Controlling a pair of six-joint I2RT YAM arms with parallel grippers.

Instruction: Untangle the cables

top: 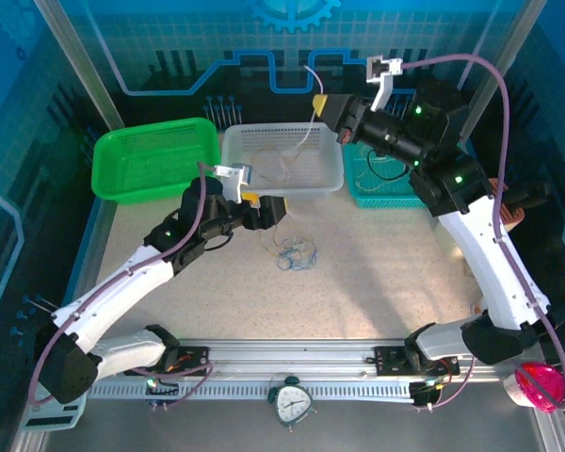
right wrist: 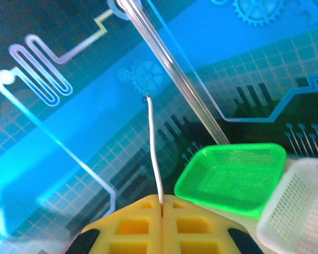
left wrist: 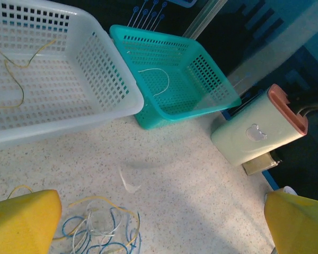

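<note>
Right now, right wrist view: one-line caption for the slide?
Right gripper, jaws shut on one whitish cable sticking out past them; green basket and white basket beyond.

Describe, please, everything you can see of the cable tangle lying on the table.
The cable tangle is a small, loose knot of very thin, thread-like cords: mostly blue loops, with yellow-tan and whitish strands through them. It lies flat on the speckled tabletop, on the robot's side of the white basket and apart from it. The left gripper's open yellow fingers frame it in the left wrist view; a yellow-tan strand seems to run beside one finger, but whether they touch cannot be told.
</note>
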